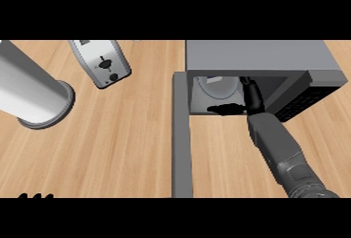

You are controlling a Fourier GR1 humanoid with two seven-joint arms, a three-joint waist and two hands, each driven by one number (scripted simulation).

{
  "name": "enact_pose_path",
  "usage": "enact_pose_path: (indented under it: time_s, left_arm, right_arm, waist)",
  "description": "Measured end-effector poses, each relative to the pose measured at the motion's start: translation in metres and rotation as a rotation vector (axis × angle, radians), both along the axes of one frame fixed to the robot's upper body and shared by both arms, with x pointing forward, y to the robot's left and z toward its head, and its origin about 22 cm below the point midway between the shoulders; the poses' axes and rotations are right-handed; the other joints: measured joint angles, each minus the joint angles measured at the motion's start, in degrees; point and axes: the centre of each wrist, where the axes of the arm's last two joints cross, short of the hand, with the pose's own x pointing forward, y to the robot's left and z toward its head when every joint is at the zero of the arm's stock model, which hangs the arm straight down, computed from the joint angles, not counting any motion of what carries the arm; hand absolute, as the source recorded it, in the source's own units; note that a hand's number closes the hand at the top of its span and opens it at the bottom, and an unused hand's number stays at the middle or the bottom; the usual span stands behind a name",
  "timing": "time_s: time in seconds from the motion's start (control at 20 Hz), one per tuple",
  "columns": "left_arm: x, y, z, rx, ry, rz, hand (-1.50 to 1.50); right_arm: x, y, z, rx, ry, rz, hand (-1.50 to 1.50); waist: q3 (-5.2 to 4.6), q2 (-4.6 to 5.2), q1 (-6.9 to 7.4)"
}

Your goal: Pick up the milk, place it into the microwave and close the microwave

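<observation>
Kitchen counter, folks!
Wooden worktop (130,139), a toaster (103,62) far left, and an open microwave (274,60) far right.

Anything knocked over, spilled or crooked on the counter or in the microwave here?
Nothing spilled or damaged. The toaster sits askew to the counter's edges. The microwave door stands open, with the right hand reaching inside; the milk isn't clearly visible.

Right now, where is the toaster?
Head view: the toaster lies on the counter's upper left, between the grey cylinder and the open microwave.
</observation>
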Motion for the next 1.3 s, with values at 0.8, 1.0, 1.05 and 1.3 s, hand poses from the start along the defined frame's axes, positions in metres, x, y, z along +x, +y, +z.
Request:
enact_pose_path:
  time_s: [0.8,1.0,1.05,1.3]
  left_arm:
    - [0.052,-0.051,0.002,0.091,0.083,-0.186,1.5]
    - [0.071,-0.064,0.001,0.13,0.098,-0.219,1.5]
    - [0.075,-0.068,0.0,0.145,0.101,-0.232,1.5]
    - [0.108,-0.087,-0.004,0.239,0.101,-0.278,1.5]
  right_arm:
    - [-0.098,-0.031,-0.058,0.144,0.031,0.087,-1.5]
    - [-0.136,-0.048,-0.058,0.154,0.024,0.075,-1.5]
    - [-0.146,-0.056,-0.056,0.151,0.021,0.068,-1.5]
    - [-0.182,-0.076,-0.031,0.127,-0.004,0.011,-1.5]
  waist:
    - [-0.14,-0.73,-3.21]
    - [-0.17,-0.64,-3.44]
    - [-0.15,-0.57,-3.27]
    - [-0.15,-0.31,-2.85]
